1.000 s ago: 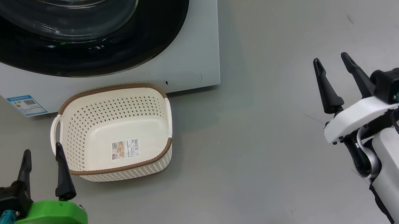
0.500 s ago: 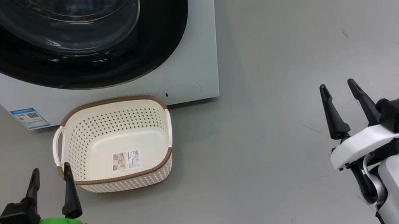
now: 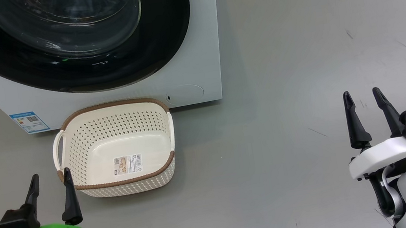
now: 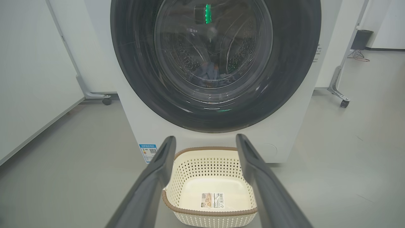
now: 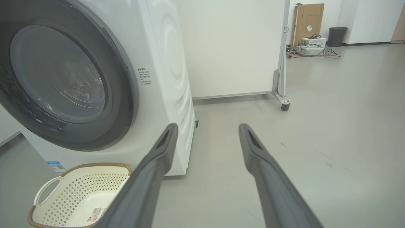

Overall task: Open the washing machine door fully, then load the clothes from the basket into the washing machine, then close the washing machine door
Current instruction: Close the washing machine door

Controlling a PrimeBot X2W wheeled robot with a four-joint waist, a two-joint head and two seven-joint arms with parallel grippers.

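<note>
Retreat: left gripper and right gripper, jaws wide and empty, drew back toward 6 o'clock; washing machine door shut, basket empty, so task seems done.

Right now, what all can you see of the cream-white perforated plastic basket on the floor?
The cream-white perforated plastic basket is a rounded rectangle with a brown woven-look rim and a handle on each short side. It stands upright on the grey floor, close before the white washing machine; whether they touch, I cannot tell. It is empty, with only a printed label on its smooth bottom.
</note>
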